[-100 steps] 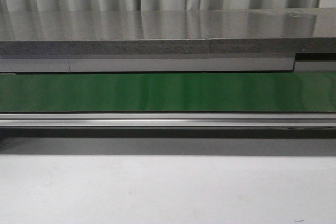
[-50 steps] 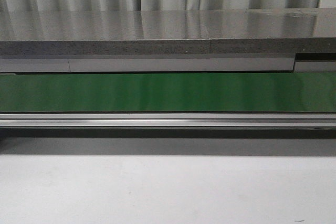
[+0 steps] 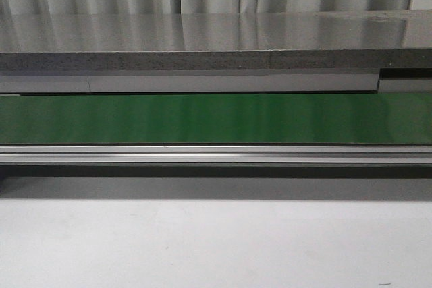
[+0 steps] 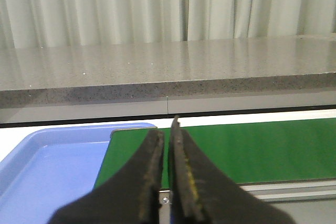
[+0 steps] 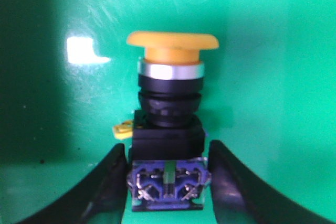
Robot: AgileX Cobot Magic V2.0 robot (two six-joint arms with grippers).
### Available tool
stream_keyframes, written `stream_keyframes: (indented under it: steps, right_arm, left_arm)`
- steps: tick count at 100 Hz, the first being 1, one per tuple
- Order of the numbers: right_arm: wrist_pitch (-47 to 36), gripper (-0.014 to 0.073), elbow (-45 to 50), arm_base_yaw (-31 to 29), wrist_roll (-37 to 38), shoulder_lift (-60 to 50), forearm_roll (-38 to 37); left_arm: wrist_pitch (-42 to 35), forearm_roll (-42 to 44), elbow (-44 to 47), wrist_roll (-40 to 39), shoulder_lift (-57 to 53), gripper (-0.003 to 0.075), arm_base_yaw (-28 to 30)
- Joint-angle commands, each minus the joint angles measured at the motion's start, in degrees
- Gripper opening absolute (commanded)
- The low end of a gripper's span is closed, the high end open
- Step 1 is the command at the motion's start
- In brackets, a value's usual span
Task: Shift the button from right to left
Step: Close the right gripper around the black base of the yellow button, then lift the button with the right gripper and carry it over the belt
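Observation:
The button (image 5: 168, 103) shows only in the right wrist view: an orange-yellow mushroom cap, a silver ring, a black collar and a dark blue block body. It lies on the green belt (image 5: 273, 77). My right gripper (image 5: 167, 147) is shut on the button, one black finger pressed against each side of the blue block. The left gripper (image 4: 167, 129) hangs over the left end of the green belt (image 4: 252, 145), with its jaws shut and nothing between them. The front view shows the belt (image 3: 216, 118) but neither gripper nor the button.
A blue tray (image 4: 47, 166) sits just past the belt's left end. A grey stone counter (image 3: 202, 38) runs behind the belt, with curtains beyond. A metal rail (image 3: 216, 153) edges the belt's front, above a white table (image 3: 216, 241).

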Motion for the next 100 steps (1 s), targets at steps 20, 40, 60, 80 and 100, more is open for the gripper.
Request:
stream_keyframes:
  steps: [20,40,60,80,100]
  right_arm:
    - [-0.4,0.0202,-2.8,-0.2,-0.6,-2.6,0.3]
    - [3.4,0.0202,-7.2,-0.2,-0.6,-5.3,2.3]
    - [4.6,0.0203,-9.2,0.0,-0.6,-10.2,8.4]
    - [8.7,0.0203,-9.2,2.6,-0.6,-12.8,12.7]
    - [10.9,0.0203,-8.2,7.0,-0.6,-12.8,12.7]
  left_arm:
    - [-5.0,0.0,2.3,-0.6,-2.0,0.0005,-0.4]
    - [-5.0,0.0,2.3,-0.6,-2.0,0.0005,-0.4]
    - [-5.0,0.0,2.3,-0.6,-2.0,0.0005,-0.4]
    - [-5.0,0.0,2.3,-0.6,-2.0,0.0005,-0.4]
    - [-5.0,0.0,2.3,-0.6,-2.0,0.0005,-0.4]
